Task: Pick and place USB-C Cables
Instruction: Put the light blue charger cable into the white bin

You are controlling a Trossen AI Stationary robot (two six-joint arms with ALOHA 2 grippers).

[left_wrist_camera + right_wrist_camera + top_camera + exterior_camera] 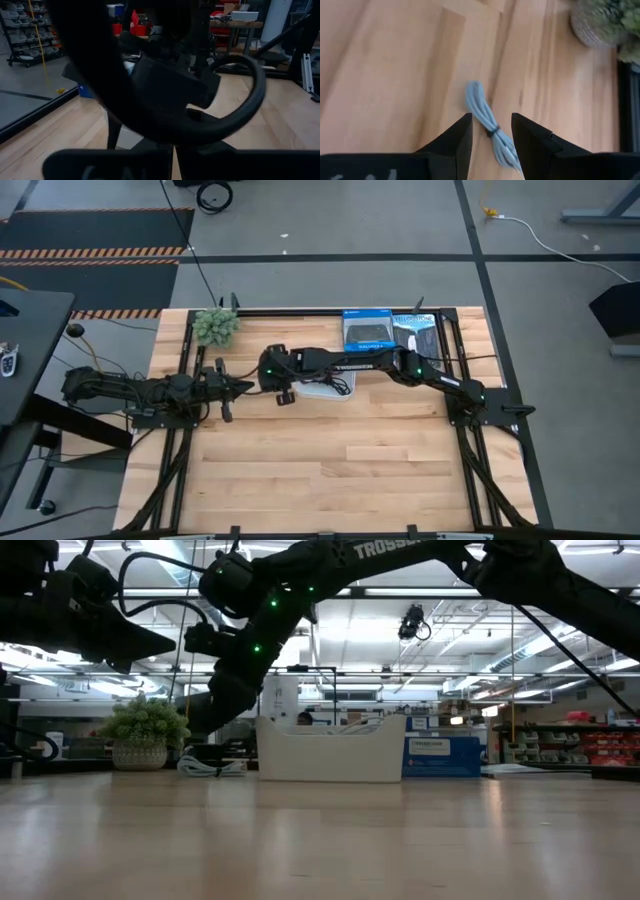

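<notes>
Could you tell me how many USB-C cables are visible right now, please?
1: a pale coiled cable on the table beneath the open right gripper, near the potted plant. Others may be hidden in the white tray.

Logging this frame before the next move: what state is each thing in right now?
Cable: light blue, coiled, tied, flat on the table, not held.
Right hand: open, fingers either side of the cable.
Left hand: shut, empty, waiting at the table's left.
Tray: upright; cords show above its rim.
Plant: upright.

One light blue cable (487, 124), one plant (216, 326)
</notes>
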